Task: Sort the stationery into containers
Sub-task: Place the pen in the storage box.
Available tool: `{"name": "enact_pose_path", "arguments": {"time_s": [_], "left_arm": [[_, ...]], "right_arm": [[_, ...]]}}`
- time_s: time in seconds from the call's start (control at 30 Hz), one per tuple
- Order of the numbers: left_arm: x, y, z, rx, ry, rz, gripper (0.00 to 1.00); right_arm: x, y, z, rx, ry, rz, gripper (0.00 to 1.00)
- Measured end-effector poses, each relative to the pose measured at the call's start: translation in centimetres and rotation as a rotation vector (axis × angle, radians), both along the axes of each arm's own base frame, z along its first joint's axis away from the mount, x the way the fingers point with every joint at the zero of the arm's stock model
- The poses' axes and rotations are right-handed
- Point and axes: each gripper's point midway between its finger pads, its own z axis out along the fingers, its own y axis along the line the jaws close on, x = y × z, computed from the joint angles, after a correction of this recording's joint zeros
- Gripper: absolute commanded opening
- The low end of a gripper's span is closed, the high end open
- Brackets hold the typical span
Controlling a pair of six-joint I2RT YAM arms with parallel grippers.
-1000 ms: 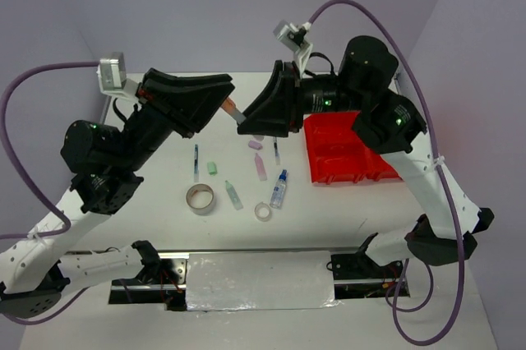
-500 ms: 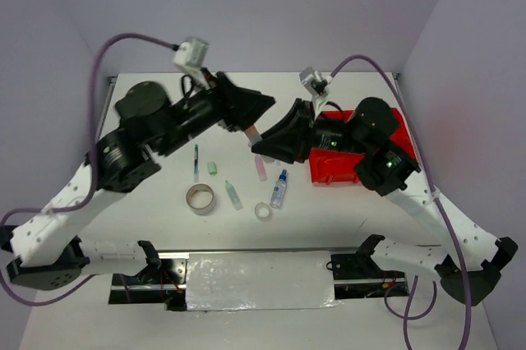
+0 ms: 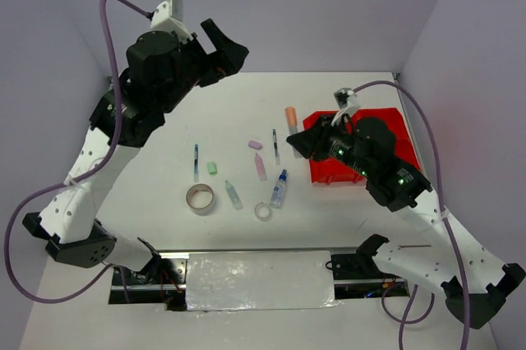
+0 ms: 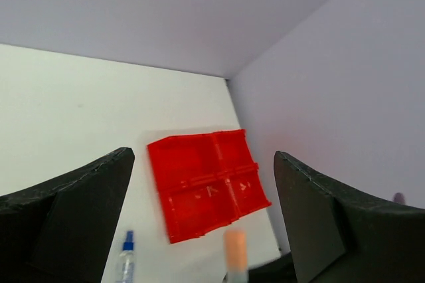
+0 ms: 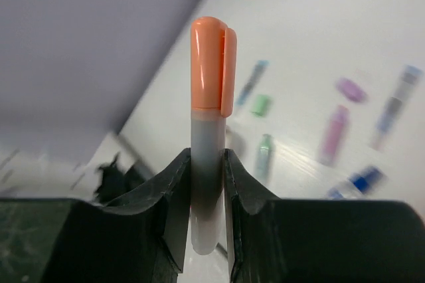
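My right gripper (image 3: 298, 146) is shut on a grey marker with an orange cap (image 3: 290, 115), held upright just left of the red tray (image 3: 396, 117). In the right wrist view the marker (image 5: 211, 70) stands clamped between both fingers (image 5: 174, 190). My left gripper (image 3: 229, 48) is raised high at the back left, open and empty. The left wrist view looks down between the wide jaws on the tray (image 4: 199, 177) and the marker (image 4: 234, 251). On the table lie two pens (image 3: 196, 161) (image 3: 275, 146), a green eraser (image 3: 212, 168), a purple eraser (image 3: 255, 144), a pink marker (image 3: 260, 167), a green marker (image 3: 234, 195), a blue-capped bottle (image 3: 279, 189), a beige tape roll (image 3: 200, 199) and a clear tape ring (image 3: 263, 211).
My right arm covers much of the tray's middle. The tray sits close to the table's right edge and the right wall. A metal plate (image 3: 259, 280) lies between the arm bases at the near edge.
The marker passed from the left gripper to the right. The left gripper opened and swung back to the left. The right gripper carried the marker right, toward the tray.
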Motion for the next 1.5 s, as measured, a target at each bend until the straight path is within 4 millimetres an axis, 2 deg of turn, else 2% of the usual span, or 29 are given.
{"name": "enact_pose_path", "arguments": {"time_s": [0.07,0.13,0.2,0.3,0.43,0.5,0.57,0.8,0.93,1.1,1.17,1.2,1.3,1.37,1.5], "left_arm": [[-0.6,1.4,-0.7,0.024,0.023,0.031,0.99],[-1.8,2.5,-2.4,0.057,0.056,0.041,0.99],[-3.2,3.7,-5.4,0.11,0.109,0.038,0.99],[-5.3,5.1,-10.7,0.193,0.2,0.024,0.99],[-7.9,6.7,-16.8,0.286,0.324,0.003,0.99],[-8.9,7.3,-18.4,0.315,0.364,-0.004,0.99],[-9.7,7.8,-19.1,0.328,0.383,-0.011,0.99],[-11.1,8.4,-18.9,0.332,0.382,-0.037,0.99],[-11.6,8.5,-19.3,0.35,0.393,-0.054,0.99],[-11.9,8.6,-19.6,0.368,0.404,-0.065,0.99],[-12.0,8.8,-19.8,0.383,0.407,-0.071,0.99],[-12.1,8.8,-19.8,0.386,0.408,-0.072,0.99],[-12.2,8.7,-20.0,0.394,0.414,-0.081,0.99],[-12.2,8.7,-20.2,0.408,0.418,-0.09,0.99],[-11.9,8.2,-21.0,0.43,0.443,-0.105,0.99]], "right_arm": [[2.6,-2.7,-1.8,-0.058,0.11,-0.209,0.0],[5.0,-6.2,-3.5,-0.111,0.217,-0.434,0.0],[6.7,-9.4,-5.8,-0.164,0.304,-0.632,0.0],[7.1,-13.2,-10.1,-0.262,0.446,-0.858,0.0],[7.1,-17.1,-13.1,-0.305,0.564,-1.122,0.0],[7.2,-18.4,-14.4,-0.322,0.616,-1.239,0.0],[7.5,-19.4,-15.5,-0.332,0.673,-1.355,0.0],[9.5,-20.3,-18.9,-0.351,0.805,-1.62,0.0],[9.7,-20.3,-20.9,-0.353,0.851,-1.692,0.06],[9.5,-20.2,-22.0,-0.35,0.891,-1.723,0.12],[9.5,-20.3,-22.1,-0.347,0.9,-1.727,0.2],[9.5,-20.5,-22.2,-0.346,0.904,-1.73,0.48],[9.4,-20.9,-22.6,-0.36,0.921,-1.72,0.73],[9.6,-20.9,-22.7,-0.364,0.924,-1.711,0.8],[9.9,-20.7,-22.7,-0.378,0.918,-1.681,0.82]]}}
